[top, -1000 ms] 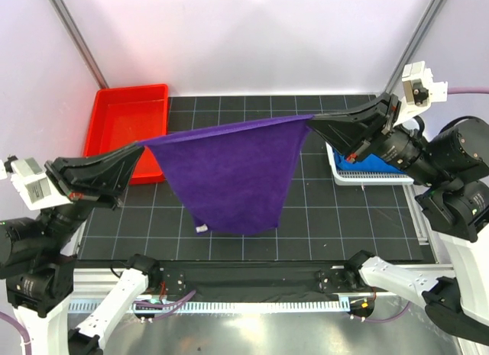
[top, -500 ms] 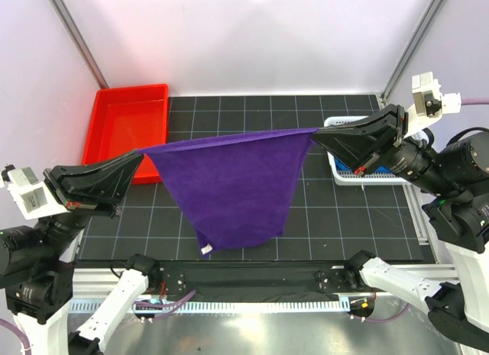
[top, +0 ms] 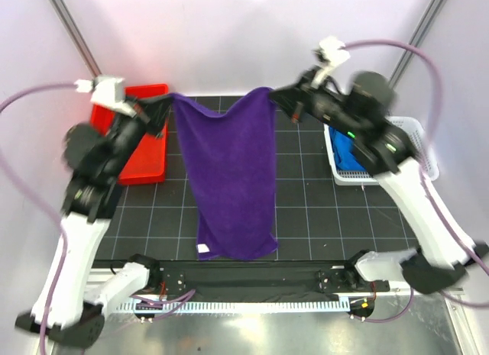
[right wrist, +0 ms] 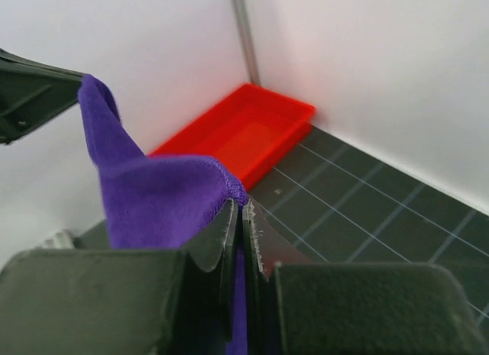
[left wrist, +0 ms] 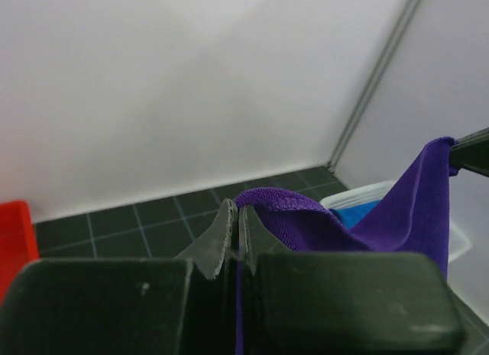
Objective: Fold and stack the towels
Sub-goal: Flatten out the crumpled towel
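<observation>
Purple towel: hangs from its top corners above the table
Left gripper: clamped on its left corner
Right gripper: clamped on its right corner

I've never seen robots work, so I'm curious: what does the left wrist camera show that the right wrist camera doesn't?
Left wrist only: a white basket with a blue towel inside. Both: the red tray, and the purple towel, pinched by the shut left gripper in one and the shut right gripper in the other.
</observation>
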You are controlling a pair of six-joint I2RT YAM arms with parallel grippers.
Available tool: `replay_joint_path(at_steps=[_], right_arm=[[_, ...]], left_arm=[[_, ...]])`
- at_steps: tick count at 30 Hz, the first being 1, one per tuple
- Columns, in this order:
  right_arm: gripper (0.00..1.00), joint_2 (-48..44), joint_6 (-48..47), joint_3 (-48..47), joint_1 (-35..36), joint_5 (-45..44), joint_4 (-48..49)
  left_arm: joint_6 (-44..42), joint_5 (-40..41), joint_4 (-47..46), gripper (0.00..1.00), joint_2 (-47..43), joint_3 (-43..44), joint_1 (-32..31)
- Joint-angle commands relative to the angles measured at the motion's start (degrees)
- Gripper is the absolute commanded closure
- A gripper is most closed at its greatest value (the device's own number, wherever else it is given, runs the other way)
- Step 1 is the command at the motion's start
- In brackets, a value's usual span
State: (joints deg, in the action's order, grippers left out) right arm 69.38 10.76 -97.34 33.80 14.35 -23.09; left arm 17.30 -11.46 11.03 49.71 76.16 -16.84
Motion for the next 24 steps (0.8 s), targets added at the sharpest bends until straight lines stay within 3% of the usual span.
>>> replay_joint_path(at_steps=[1, 5, 11, 19, 24], right_arm=[[0.99, 8.6, -4.3, -4.2, -1.8, -5.2, 3.1], [0.99, 22.2, -2.7, -8.5, -8.2, -2.8, 6.7], [0.99, 39.6, -3.4, -19.1, -12.1, -3.0, 7.4], [0.99, 55.7, -4.5, -33.2, -16.0, -8.3, 6.0], [0.99, 61.3, -4.1, -36.1, -16.5, -8.5, 6.4]], left_arm=[[-2.7, 8.5, -7.8, 1.00, 7.9, -0.7, 0.2], [-5.1, 10.9, -12.2, 1.00, 18.0, 1.4, 0.3], [-6.0, 11.5, -19.5, 1.00, 33.9, 5.0, 1.2], [-5.6, 11.6, -21.7, 1.00, 52.8, 14.3, 4.8], [-3.7, 7.6, -21.0, 1.00, 62.2, 20.2, 7.2]])
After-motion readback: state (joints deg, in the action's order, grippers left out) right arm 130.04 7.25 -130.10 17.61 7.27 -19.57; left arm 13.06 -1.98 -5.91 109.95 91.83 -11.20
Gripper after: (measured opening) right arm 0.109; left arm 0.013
